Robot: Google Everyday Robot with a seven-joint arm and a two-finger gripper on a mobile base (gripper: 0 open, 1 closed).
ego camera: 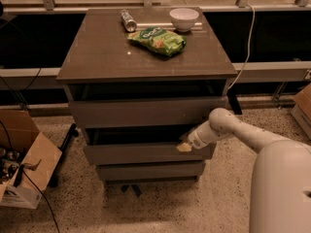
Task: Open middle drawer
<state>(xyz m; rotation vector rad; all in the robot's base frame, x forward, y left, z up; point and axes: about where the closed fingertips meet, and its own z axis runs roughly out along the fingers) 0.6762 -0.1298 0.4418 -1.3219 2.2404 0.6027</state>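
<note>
Gripper [184, 146] is low, at the top edge of the middle drawer [136, 154] front, near its right end. Wrist [200, 137] is just right of the gripper and slightly above, angled down-left into it. Elbow joint [221, 120] is further up-right. From there the arm link [248, 136] slopes down-right into the white body [282, 188], well right of and below the gripper.

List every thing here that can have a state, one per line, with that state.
Wide grey-brown middle drawer: pulled out slightly.
Taller top drawer front: ajar, dark gap above.
Narrowest bottom drawer front: appears shut.
Silver metal can: lying on its side.
White round bowl: upright.
Green crinkly snack bag: lying flat.
Brown cardboard box: flaps open.
White arm's gripper: at the middle drawer's top edge, right end.
</note>
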